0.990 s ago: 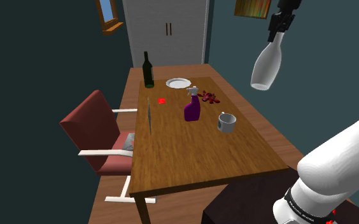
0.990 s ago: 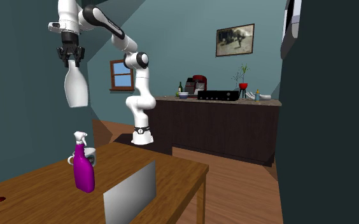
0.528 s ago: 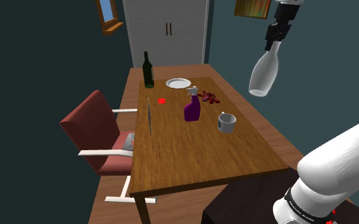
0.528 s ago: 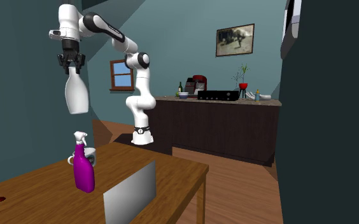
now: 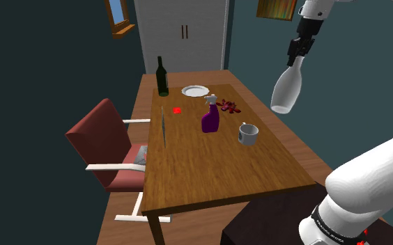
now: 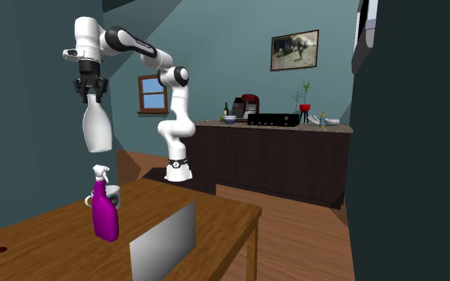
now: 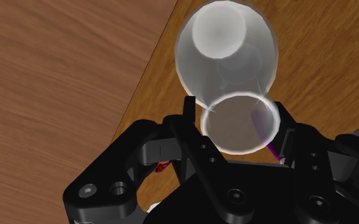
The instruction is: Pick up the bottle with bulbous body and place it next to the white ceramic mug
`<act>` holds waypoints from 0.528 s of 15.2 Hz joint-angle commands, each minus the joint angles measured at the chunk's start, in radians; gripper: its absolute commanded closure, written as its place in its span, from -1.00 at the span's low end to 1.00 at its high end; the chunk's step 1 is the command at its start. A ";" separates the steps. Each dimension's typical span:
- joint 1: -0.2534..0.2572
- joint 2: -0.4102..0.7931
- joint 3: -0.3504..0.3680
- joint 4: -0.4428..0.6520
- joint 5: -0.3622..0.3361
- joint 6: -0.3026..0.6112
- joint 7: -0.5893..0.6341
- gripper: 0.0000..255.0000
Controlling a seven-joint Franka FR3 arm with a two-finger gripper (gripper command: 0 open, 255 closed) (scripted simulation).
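Black and two-fingered, the gripper (image 5: pixel 297 57) is clamped on the thin neck of the white bottle (image 5: pixel 284 89). The bottle is held hanging, with its fat round body at the bottom. It is kept high in the air, above the pale mug (image 5: pixel 248 133) and off to the shoulder view's right of it. The mug is set on the brown wood table (image 5: pixel 209 170), and a purple spray bottle (image 5: pixel 211 118) is stood near the mug, on the shoulder view's left of it.

Next to one second ago, the bottle is seen lower and a little closer to the mug, but still well apart from it. The mug and the spray bottle are not moved.

From the second exterior view, the gripper (image 6: pixel 92 89) and the bottle (image 6: pixel 96 128) are seen up above the mug (image 6: pixel 112 191), which is partly hidden behind the spray bottle (image 6: pixel 104 214).

By the wrist view, the gripper (image 7: pixel 239 121) is shown pressed on both sides of the neck. The bottle's round body (image 7: pixel 226 51) is seen over the table's edge (image 7: pixel 162 48).
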 commanded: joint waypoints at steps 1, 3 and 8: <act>-0.001 -0.012 0.001 -0.039 -0.003 0.029 0.001 1.00; -0.002 -0.019 0.001 -0.073 -0.005 0.056 0.001 1.00; -0.004 -0.032 0.000 -0.153 -0.008 0.123 0.000 1.00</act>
